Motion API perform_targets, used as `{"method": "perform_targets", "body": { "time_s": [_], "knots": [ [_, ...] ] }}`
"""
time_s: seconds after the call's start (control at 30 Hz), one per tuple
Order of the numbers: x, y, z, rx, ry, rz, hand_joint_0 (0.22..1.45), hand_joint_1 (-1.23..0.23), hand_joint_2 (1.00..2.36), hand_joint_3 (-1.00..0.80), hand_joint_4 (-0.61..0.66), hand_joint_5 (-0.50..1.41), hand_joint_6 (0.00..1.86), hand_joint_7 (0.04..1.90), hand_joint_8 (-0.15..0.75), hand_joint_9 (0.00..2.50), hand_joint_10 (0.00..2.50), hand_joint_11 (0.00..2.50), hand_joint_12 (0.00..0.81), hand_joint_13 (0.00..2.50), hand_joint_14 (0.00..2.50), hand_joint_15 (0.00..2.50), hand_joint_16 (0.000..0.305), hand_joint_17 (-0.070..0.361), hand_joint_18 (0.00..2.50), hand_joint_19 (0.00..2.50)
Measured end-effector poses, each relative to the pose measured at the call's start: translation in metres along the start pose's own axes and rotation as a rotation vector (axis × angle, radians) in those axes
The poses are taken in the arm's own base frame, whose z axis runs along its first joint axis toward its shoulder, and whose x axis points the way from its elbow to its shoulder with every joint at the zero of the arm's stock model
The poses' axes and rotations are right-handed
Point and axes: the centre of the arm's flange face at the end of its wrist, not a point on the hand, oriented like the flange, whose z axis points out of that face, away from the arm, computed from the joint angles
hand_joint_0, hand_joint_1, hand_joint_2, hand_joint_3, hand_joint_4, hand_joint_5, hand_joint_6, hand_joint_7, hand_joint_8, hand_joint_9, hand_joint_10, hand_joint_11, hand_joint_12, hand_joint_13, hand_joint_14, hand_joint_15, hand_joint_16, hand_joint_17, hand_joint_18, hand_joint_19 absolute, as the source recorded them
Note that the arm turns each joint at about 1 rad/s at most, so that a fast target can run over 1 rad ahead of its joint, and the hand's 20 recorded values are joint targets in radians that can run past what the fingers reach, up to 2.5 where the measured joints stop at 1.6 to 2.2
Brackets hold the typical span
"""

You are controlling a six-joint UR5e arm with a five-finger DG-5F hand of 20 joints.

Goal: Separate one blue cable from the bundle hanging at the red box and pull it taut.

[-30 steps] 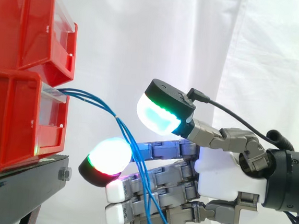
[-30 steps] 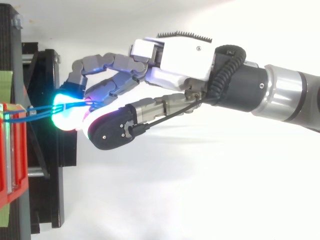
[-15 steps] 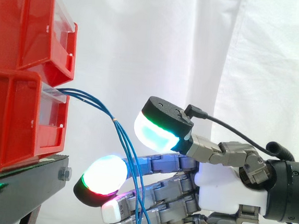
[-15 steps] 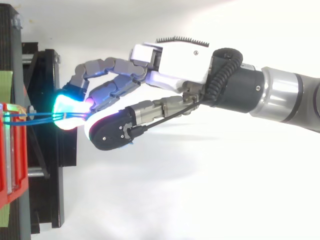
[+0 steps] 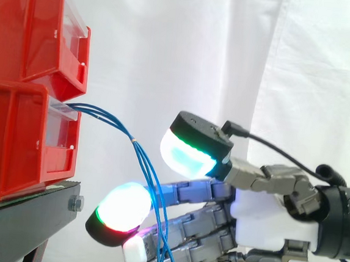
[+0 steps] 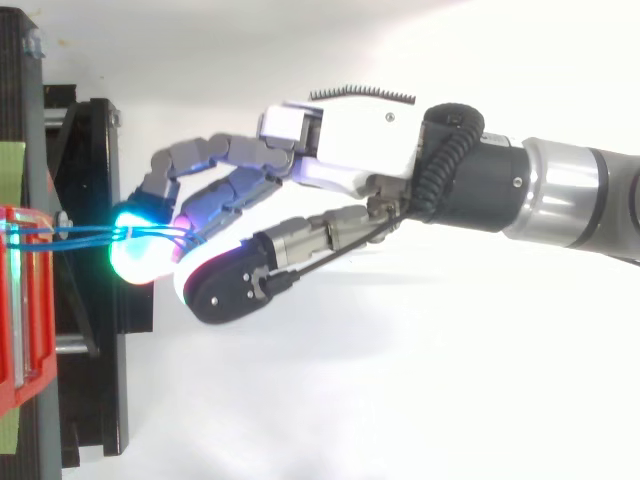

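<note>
A bundle of thin blue cables (image 5: 140, 158) comes out of the lower red bin (image 5: 21, 142), arcs right and hangs down. In the top view the cables (image 6: 90, 235) run from the bin to the glowing fingertips (image 6: 135, 245). My hand (image 5: 259, 218) reaches in from the right, fingers stretched almost straight toward the bin, thumb pad (image 5: 192, 148) raised above them. The hanging strands cross the fingers just right of the glowing tip (image 5: 119, 209). No strand is pinched, and whether one runs between two fingers I cannot tell. The hand (image 6: 350, 150) is open.
Two red bins are stacked, the upper one (image 5: 31, 26) over the lower, on a black stand (image 5: 29, 216) at the left. A white curtain hangs behind. The stand's edge (image 6: 95, 300) lies just under the fingertips in the top view.
The hand has sunk a little and its fingertips now sit lower along the hanging cables. The cables have barely shifted.
</note>
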Motion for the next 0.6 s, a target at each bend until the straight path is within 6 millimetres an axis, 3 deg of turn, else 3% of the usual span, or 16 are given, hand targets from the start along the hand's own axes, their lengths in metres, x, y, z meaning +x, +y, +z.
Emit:
{"method": "perform_targets", "body": {
  "time_s": [0.2,0.6],
  "knots": [
    [0.004,0.019,-0.008,0.028,0.075,-0.006,0.58,-0.60,1.01,-0.39,0.17,-0.15,0.50,1.08,0.238,0.75,0.01,0.54,0.280,0.75,0.02,0.38,0.025,0.057,0.54,0.28],
    [-0.006,0.039,-0.019,0.083,0.080,-0.014,0.56,-0.60,1.01,-0.41,0.17,-0.15,0.50,1.09,0.242,0.76,0.01,0.54,0.281,0.76,0.01,0.39,0.026,0.059,0.54,0.28]
  ]
}}
